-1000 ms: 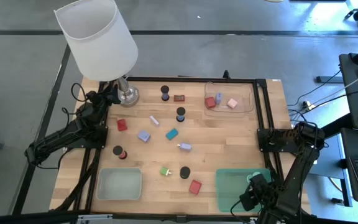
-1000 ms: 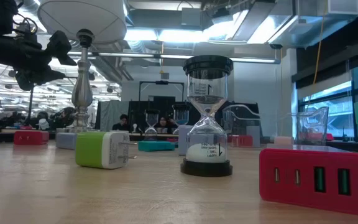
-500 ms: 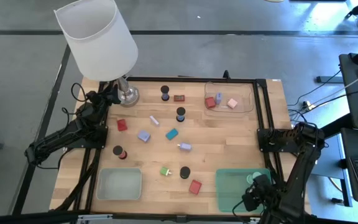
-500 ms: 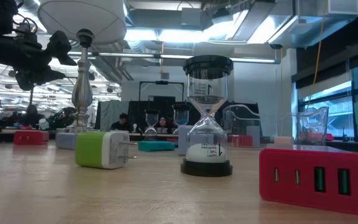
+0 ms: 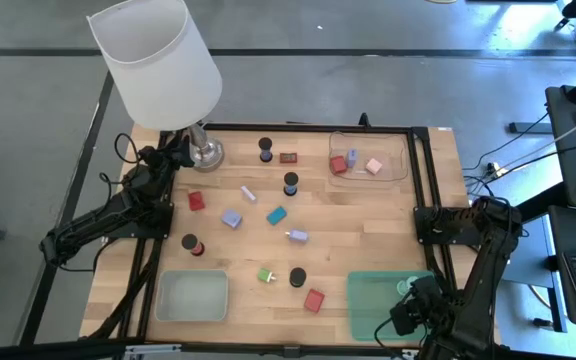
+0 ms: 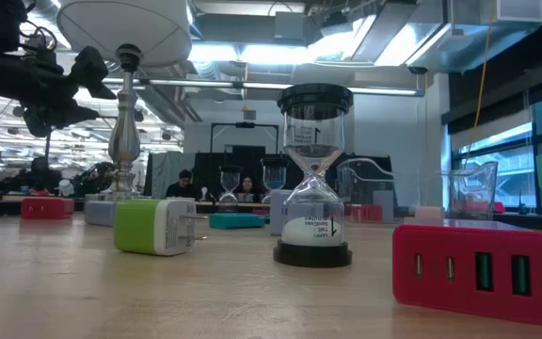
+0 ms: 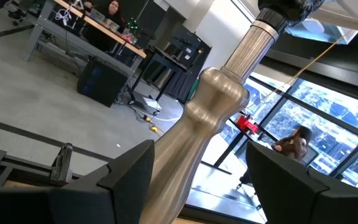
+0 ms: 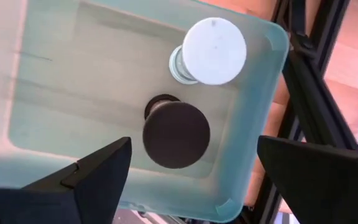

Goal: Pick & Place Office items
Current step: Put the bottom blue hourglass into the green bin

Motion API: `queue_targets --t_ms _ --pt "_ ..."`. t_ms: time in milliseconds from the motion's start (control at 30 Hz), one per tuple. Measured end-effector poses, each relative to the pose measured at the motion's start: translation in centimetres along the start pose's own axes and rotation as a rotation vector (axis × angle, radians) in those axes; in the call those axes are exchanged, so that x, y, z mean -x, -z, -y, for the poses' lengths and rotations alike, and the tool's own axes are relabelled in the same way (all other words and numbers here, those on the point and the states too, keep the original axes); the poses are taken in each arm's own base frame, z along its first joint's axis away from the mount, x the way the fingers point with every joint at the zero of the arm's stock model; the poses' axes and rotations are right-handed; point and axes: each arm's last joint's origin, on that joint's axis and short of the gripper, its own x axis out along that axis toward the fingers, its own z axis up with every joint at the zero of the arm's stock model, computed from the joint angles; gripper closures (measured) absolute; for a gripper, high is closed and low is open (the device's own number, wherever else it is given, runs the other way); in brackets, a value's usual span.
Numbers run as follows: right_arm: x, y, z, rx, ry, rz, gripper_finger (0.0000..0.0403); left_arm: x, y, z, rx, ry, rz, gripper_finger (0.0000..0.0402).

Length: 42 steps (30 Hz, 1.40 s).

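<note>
Lamp (image 5: 156,62): a large white shade is stood over the table's far left corner; its metal stem (image 7: 210,124) is beyond the left gripper's fingers.
Green tray (image 5: 373,300): set at the near right corner; two hourglasses are seen inside it in the right wrist view, one dark-capped (image 8: 176,134), one white-capped (image 8: 214,50).
Clear tray (image 5: 400,150): placed at the far right, with red, lilac and pink blocks inside.
Grey tray (image 5: 192,296): placed at the near left.
Left gripper (image 7: 201,180): fingers are part open, short of the lamp stem.
Right gripper (image 8: 188,168): held above the green tray, fingers spread, nothing pinched.
Office items (image 5: 276,215): scattered across mid-table, between the trays.
</note>
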Motion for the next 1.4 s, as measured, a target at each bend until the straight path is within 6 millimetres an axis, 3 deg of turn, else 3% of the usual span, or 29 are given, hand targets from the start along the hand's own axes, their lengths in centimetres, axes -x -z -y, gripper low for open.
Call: queue_targets --t_ms 133,267,433,567,933,1200,1400 --pt "1.1 -0.7 -0.7 -0.026 -0.015 -0.019 0.0051 0.0 0.0 0.0 0.0 0.0 0.0 0.0151" --pt "2.9 -1.8 -2.0 -0.06 -0.14 -0.002 0.0052 0.0 0.0 0.0 0.0 0.0 0.0 0.0151" --pt "4.8 -4.0 -4.0 -0.131 -0.287 0.053 0.0052 0.0 0.0 0.0 0.0 0.0 0.0 0.0151" --pt "4.9 -6.4 -5.8 -0.226 -0.286 0.058 0.0052 0.0 0.0 0.0 0.0 0.001 -0.001 0.0151" --pt "3.8 -16.4 -10.8 -0.353 -0.186 -0.016 0.0052 0.0 0.0 0.0 0.0 0.0 0.0 0.0151" --pt "2.8 -25.0 -13.6 -0.408 -0.305 -0.035 0.0053 0.0 0.0 0.0 0.0 0.0 0.0 0.0151" --pt "2.2 -30.8 -14.4 -0.446 -0.414 -0.015 0.0053 0.0 0.0 0.0 0.0 0.0 0.0 0.0151"
